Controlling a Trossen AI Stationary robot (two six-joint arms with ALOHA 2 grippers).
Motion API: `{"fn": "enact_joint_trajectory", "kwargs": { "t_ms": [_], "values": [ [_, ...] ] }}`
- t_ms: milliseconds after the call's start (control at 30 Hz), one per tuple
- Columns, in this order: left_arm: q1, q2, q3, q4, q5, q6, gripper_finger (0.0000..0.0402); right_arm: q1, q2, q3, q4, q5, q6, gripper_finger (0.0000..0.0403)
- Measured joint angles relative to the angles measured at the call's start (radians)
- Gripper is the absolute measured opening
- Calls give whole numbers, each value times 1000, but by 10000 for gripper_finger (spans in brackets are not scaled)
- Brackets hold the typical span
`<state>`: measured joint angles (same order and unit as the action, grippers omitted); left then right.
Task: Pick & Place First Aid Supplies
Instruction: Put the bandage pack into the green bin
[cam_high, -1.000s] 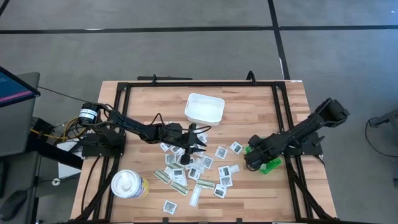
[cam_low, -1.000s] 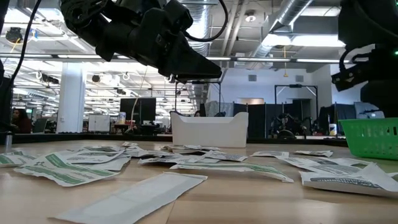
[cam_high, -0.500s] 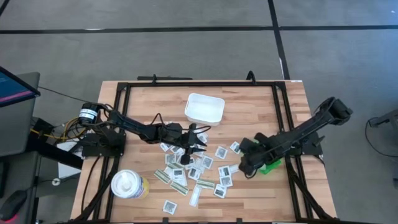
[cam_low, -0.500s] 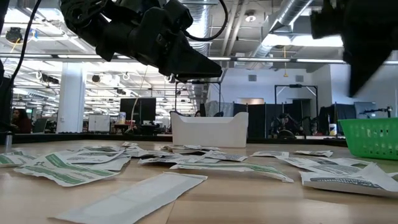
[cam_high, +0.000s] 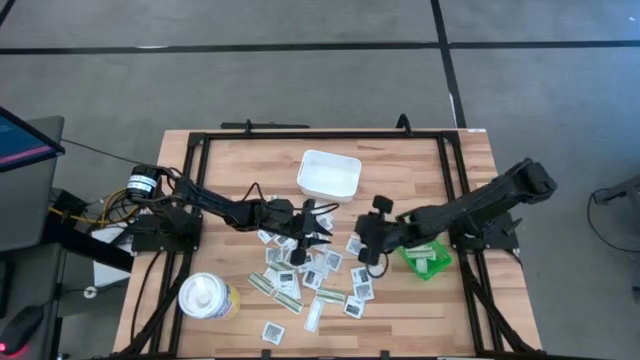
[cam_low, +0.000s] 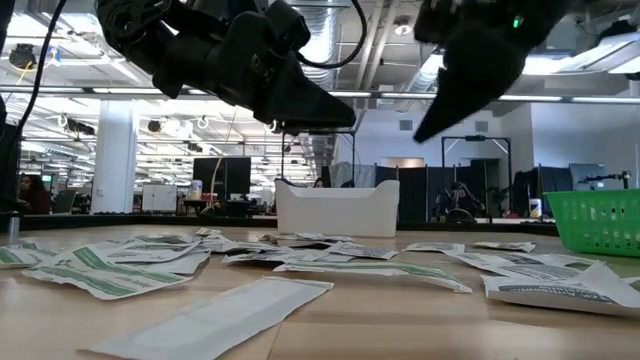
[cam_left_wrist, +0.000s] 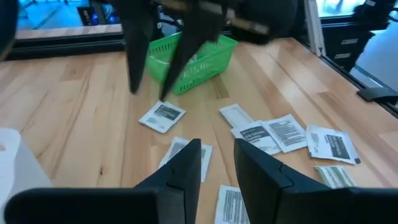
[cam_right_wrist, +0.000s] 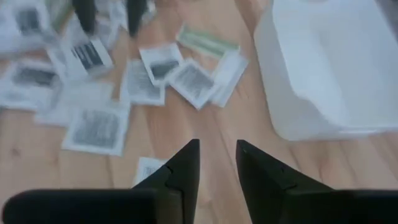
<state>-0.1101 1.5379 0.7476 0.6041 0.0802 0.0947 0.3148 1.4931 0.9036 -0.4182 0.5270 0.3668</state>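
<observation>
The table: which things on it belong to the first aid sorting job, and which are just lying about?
Job:
- packets, square and strip, scattered mid-table
- left gripper, open, empty, over them
- right gripper, open, empty, beside them

Lying about:
- white tray
- green bin
- tub

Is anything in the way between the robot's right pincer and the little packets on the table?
Nothing visible is. The right pincer hangs open over the packets, with only air between it and them. The left pincer hovers open over the same pile, off to one side. The white tray and green bin stand clear of that gap.
</observation>
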Motion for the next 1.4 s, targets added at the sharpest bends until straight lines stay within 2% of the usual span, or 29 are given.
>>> {"fn": "enact_joint_trajectory", "kwargs": {
  "t_ms": [67, 167, 233, 367, 433, 600, 767, 900, 1000, 1233, 1400],
  "values": [
    [0, 0, 0, -13, -53, -5, 97, -9, 38, 0, 6, -45, -9, 115],
    [4, 0, 0, -74, -228, -6, 98, -30, 84, 0, 13, -83, -83, 140],
    [16, -1, 0, -128, -306, -21, 102, -50, 111, 0, 30, -85, -124, 156],
    [55, -1, 0, -232, -297, -179, 113, -107, 140, 0, 62, -95, -142, 180],
    [64, 5, 0, -275, -290, -238, 119, -148, 147, 0, 72, -146, -154, 188],
    [57, 25, -30, -278, -296, -265, 128, -236, 150, 0, 178, -238, -209, 191],
    [58, 33, -55, -255, -446, -307, 128, -296, 150, 0, 270, -239, -209, 180],
    [58, 33, -67, -256, -506, -374, 127, -329, 150, 0, 271, -239, -209, 169],
    [72, 33, -68, -246, -518, -387, 127, -343, 150, 0, 277, -268, -209, 161],
    [105, 46, -67, -195, -523, -520, 127, -326, 151, 0, 350, -426, -250, 145],
    [105, 125, -68, -101, -527, -519, 127, -293, 188, 0, 390, -429, -296, 128]
  ]
}}
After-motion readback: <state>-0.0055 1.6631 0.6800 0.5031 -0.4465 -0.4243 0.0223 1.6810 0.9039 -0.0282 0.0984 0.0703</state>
